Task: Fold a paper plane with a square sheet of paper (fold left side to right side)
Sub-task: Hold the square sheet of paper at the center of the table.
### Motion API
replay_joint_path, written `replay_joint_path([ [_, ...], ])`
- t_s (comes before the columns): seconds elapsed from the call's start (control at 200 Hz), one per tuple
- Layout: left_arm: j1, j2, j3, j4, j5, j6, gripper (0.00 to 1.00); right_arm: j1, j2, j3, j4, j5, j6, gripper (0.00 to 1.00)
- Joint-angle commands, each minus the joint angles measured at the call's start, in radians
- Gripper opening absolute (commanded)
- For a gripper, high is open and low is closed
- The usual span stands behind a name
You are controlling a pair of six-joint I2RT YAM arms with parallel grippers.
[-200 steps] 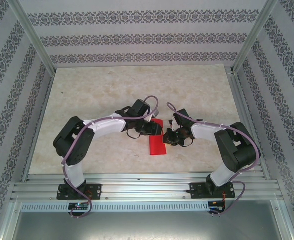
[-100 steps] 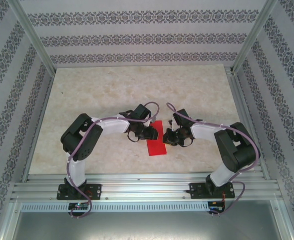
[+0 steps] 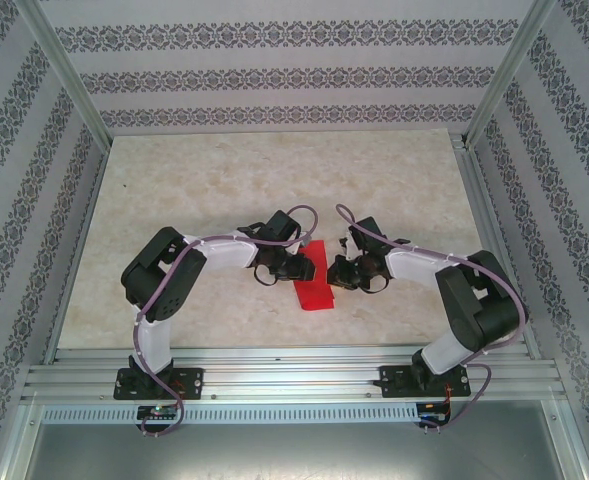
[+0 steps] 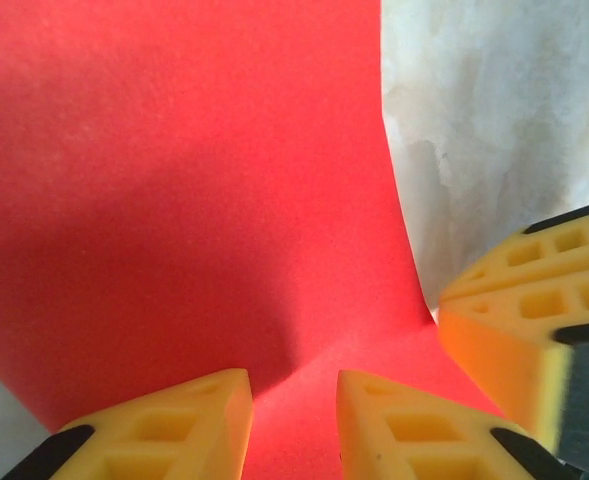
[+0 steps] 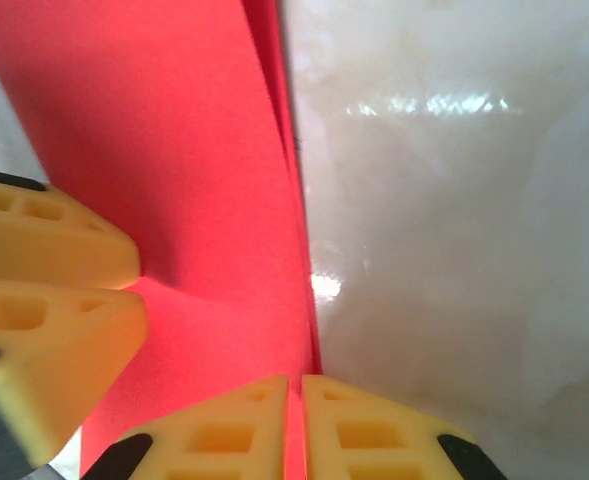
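Note:
The red sheet of paper [image 3: 315,295] lies on the table between the arms, folded into a narrow upright strip; no paper plane shape is in view. My left gripper [image 3: 300,266] hovers over its left side, its yellow fingers [image 4: 174,430] apart with red paper [image 4: 194,180] showing through the gap. My right gripper [image 3: 335,272] is at the strip's right edge. In the right wrist view the gripper [image 5: 296,425] is shut on the paper's layered edge [image 5: 279,150], a thin red line between the pads. The left fingers [image 5: 54,250] show there too.
The marble-patterned tabletop [image 3: 274,180] stretches bare behind the arms. Patterned walls and metal posts [image 3: 64,75] close in the left, right and back. An aluminium rail [image 3: 294,375] runs along the near edge by the arm bases.
My left gripper has moved down over the paper, and its jaws have narrowed a little. The right gripper has kept its grip; its elbow shifted slightly.

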Motion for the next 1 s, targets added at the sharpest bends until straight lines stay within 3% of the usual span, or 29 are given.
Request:
replay_joint_path([
  [0.0, -0.004, 0.036, -0.053, -0.025, -0.015, 0.013, 0.32, -0.006, -0.070, 0.016, 0.001, -0.001, -0.007, 0.13],
  [0.335, -0.007, 0.043, -0.052, -0.022, -0.020, 0.008, 0.31, 0.079, -0.051, -0.041, 0.111, -0.082, 0.121, 0.13],
  [0.689, -0.005, 0.033, -0.053, -0.010, -0.024, -0.013, 0.32, 0.098, -0.001, -0.104, -0.005, 0.031, 0.095, 0.13],
  [0.994, 0.055, 0.022, -0.017, -0.029, -0.049, 0.006, 0.38, 0.098, 0.037, -0.130, -0.034, 0.090, 0.076, 0.12],
])
